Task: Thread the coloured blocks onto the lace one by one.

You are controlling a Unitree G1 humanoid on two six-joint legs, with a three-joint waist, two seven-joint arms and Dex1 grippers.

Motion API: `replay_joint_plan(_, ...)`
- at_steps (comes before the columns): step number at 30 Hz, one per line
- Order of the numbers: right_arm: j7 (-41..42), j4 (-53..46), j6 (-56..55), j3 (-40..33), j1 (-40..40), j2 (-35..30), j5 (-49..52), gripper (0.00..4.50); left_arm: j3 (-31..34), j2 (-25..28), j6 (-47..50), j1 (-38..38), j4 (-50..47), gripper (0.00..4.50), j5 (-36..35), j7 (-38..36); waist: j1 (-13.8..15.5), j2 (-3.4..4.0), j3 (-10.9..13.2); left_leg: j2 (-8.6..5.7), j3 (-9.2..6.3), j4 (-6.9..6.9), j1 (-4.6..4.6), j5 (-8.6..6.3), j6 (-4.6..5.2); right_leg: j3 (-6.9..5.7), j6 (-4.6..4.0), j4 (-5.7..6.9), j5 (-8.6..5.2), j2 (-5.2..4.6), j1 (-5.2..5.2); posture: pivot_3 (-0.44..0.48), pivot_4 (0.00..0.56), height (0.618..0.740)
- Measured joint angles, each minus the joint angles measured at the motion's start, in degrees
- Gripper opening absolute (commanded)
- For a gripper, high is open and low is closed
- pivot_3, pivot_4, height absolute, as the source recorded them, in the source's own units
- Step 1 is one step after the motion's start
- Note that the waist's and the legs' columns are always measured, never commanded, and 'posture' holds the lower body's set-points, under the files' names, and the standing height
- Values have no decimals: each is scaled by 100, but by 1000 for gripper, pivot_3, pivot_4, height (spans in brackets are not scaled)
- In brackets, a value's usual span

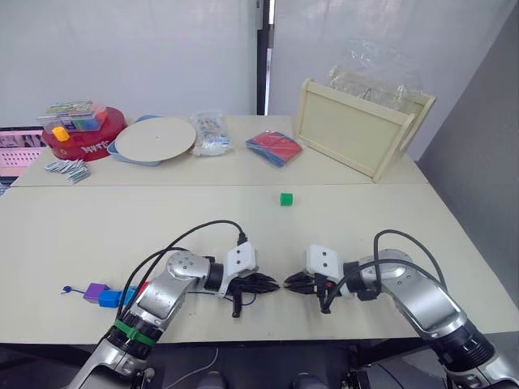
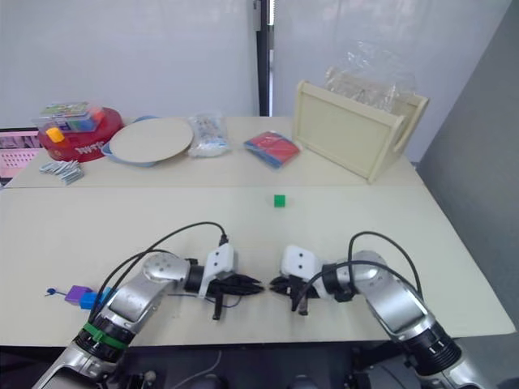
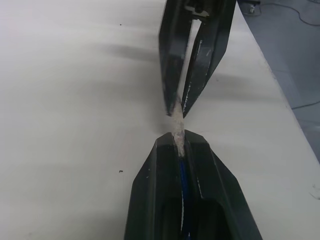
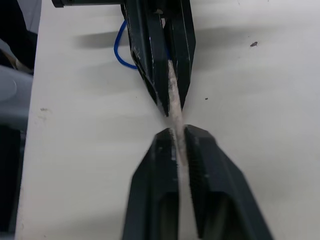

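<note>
My two grippers meet tip to tip near the table's front edge. The left gripper (image 1: 274,284) is shut on the lace (image 3: 177,137), whose pale stiff tip sticks out past its fingertips, with dark blue cord running back between them. The right gripper (image 1: 289,284) is shut on that same pale tip (image 4: 179,150). A blue loop of lace (image 4: 120,52) hangs behind the left gripper. At the cord's far end, a purple block (image 1: 96,292) and a blue block (image 1: 109,298) sit on it by my left forearm. A green block (image 1: 285,198) lies loose mid-table.
Along the back of the table are a pale wooden tray (image 1: 357,130) leaning upright, a red-and-blue packet (image 1: 274,147), a clear bag (image 1: 209,132), a round plate (image 1: 156,138) and a red tub (image 1: 85,136) of blocks.
</note>
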Motion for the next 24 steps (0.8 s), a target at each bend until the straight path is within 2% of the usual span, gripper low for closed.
replay_joint_plan(6, -732, -48, 624, -818, 20, 418, 432, 3686, 295, 314, 22, 337, -167, 0, -8, 8, -4, 0, 0, -1, -1, 0, 3, 0, 0, 0, 0, 1, 0, -2, 3, 0, 150, 740)
replay_joint_plan(8, -1297, 38, 691, -1062, 23, 845, 401, 4370, 389, 434, 45, 496, -250, 0, -13, 27, -11, 0, 0, -1, -1, -2, 3, 0, 0, 0, 0, 1, 0, -2, 3, 0, 150, 740)
replay_joint_plan(12, -3433, 1018, 370, -1126, -123, 2368, -433, 4440, 600, 525, 188, 728, -444, 0, -69, 150, -58, 3, 0, 1, 1, -13, 7, 2, -3, 6, 0, 15, 0, 0, -11, 0, 150, 740)
replay_joint_plan(15, -4449, 1676, 83, -1125, -332, 3147, -805, 4440, 688, 579, 285, 821, -591, 0, -137, 210, -49, 4, 0, -1, 4, -16, 0, 3, -6, 7, 0, 16, 0, -4, -18, 0, 150, 740)
replay_joint_plan(20, -5640, 3141, -827, -1333, -1160, 4074, -1058, 4440, 824, 685, 430, 897, -769, 0, -211, 347, -52, 3, 0, 0, 4, -18, 7, 6, -11, 7, -1, 22, 0, -4, -17, 0, 150, 740)
replay_joint_plan(24, -6168, 4627, -1627, -1572, -1995, 4304, -1147, 4440, 874, 741, 468, 956, -837, 0, -224, 403, -64, 4, 0, -1, 4, -37, 14, 12, -21, 6, -1, 22, 0, -5, -18, 0, 150, 740)
